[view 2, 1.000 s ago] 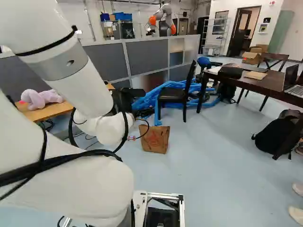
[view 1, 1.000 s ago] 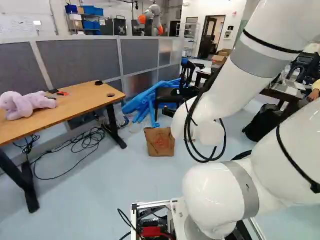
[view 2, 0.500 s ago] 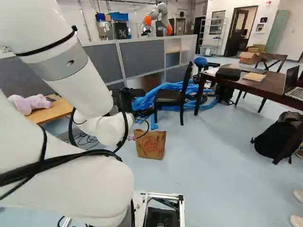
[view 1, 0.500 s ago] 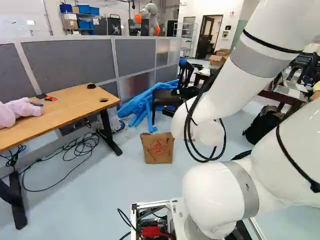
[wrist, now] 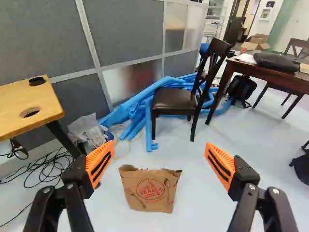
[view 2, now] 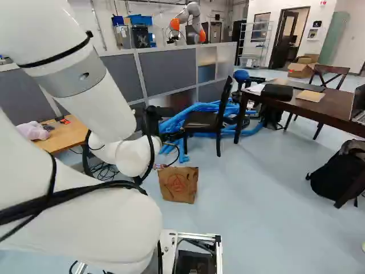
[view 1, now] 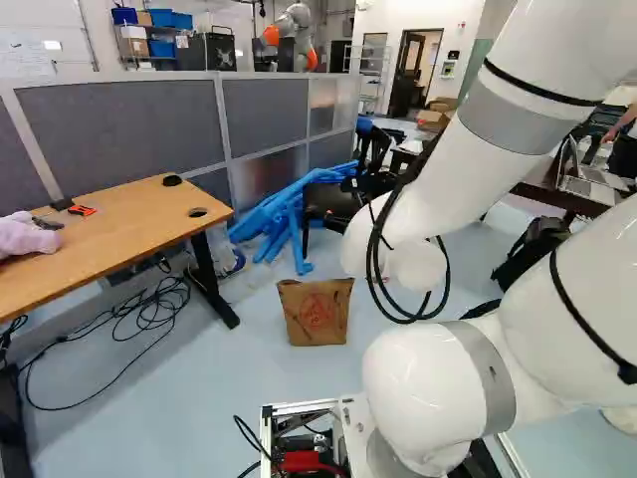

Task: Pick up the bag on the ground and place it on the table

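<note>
The wrist view alone bares the fingers [wrist: 223,166] of the gripper [view 2: 153,119], spread wide; ahead and between them, the brown paper bag [view 1: 316,312] stands on the floor [view 1: 259,398], near the middle of the left base view; the wooden table [view 1: 109,239] fills that view's left side, its black leg [view 1: 210,279] between bag and cables [view 1: 149,311]; only the base views show the plush toy [view 1: 20,237], far left, and, beyond the chair [wrist: 174,100] and blue tubes [wrist: 148,123], another robot [view 1: 297,22] up top.
</note>
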